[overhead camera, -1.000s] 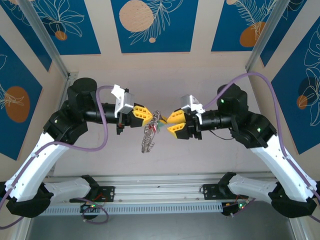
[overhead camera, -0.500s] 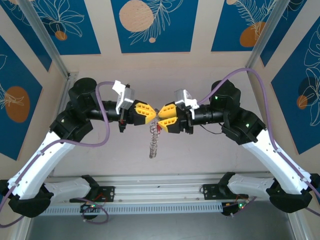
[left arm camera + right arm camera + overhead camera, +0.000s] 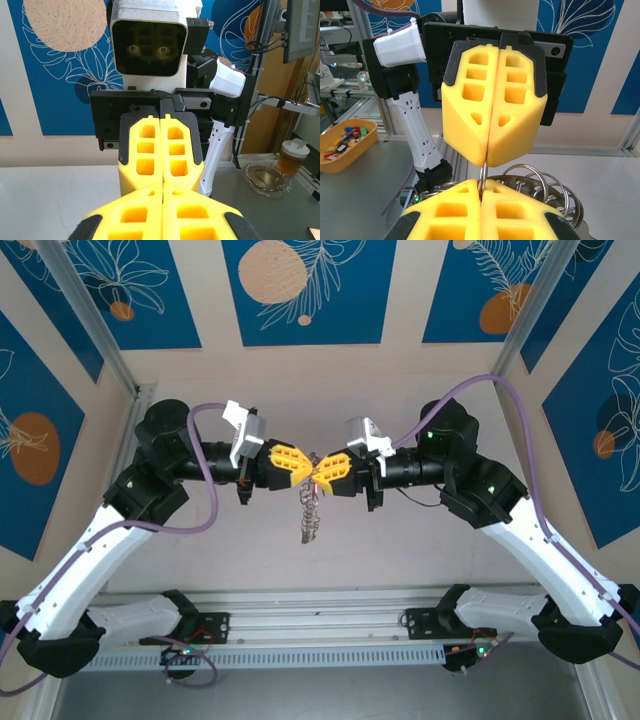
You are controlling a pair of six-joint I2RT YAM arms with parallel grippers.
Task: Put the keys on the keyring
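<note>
R wrist cam, nearest: right gripper [image 3: 481,189] fingers clenched on a thin wire loop of the keyring [image 3: 540,187], coils bunched just beside. Opposite, tip to tip, left gripper [image 3: 487,161] clamped on the same loop. Top cam: keyring dangles below both grippers, mid-air over table [image 3: 400,550].

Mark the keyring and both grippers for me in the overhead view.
keyring [image 3: 309,516], top view, on its dangling coils.
left gripper [image 3: 311,467], top view, between its yellow fingertips.
right gripper [image 3: 323,473], top view, between its yellow fingertips.
</note>
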